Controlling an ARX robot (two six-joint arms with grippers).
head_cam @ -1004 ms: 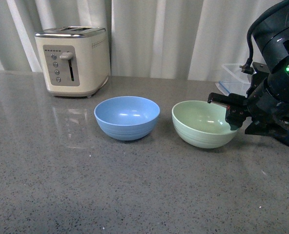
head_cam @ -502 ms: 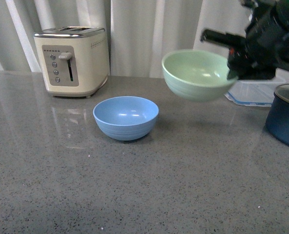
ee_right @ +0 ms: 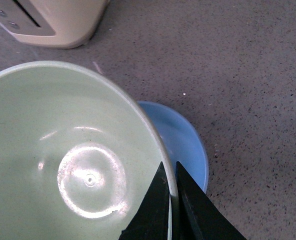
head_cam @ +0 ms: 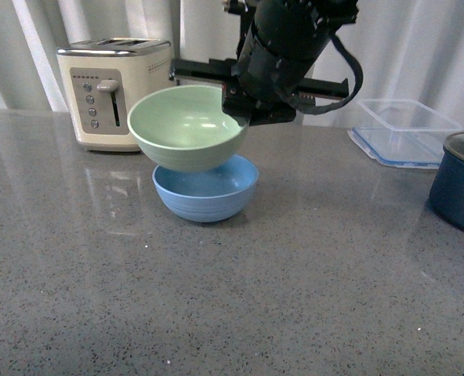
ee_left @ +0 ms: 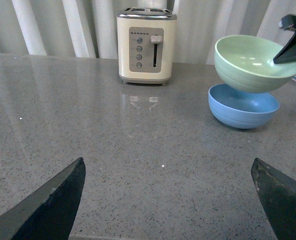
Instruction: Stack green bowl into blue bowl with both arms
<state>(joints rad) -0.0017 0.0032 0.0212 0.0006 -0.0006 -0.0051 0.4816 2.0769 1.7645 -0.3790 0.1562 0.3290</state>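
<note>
The pale green bowl [head_cam: 186,127] hangs in the air just above the light blue bowl [head_cam: 206,190], shifted a little to its left. My right gripper [head_cam: 237,106] is shut on the green bowl's right rim; in the right wrist view the rim [ee_right: 158,145] sits pinched between the two black fingers [ee_right: 153,210], with the blue bowl [ee_right: 180,145] below. The blue bowl stands on the grey counter [head_cam: 232,298]. The left wrist view shows both bowls far off, green [ee_left: 253,62] over blue [ee_left: 243,106]. My left gripper [ee_left: 168,200] is open and empty, low over the counter.
A cream toaster [head_cam: 116,92] stands at the back left, close behind the bowls. A clear plastic container [head_cam: 404,131] lies at the back right. A dark navy pot [head_cam: 459,184] stands at the right edge. White curtains hang behind.
My right arm has carried the green bowl leftward and down, from high at the right to just above the blue bowl. The blue bowl has not moved.
</note>
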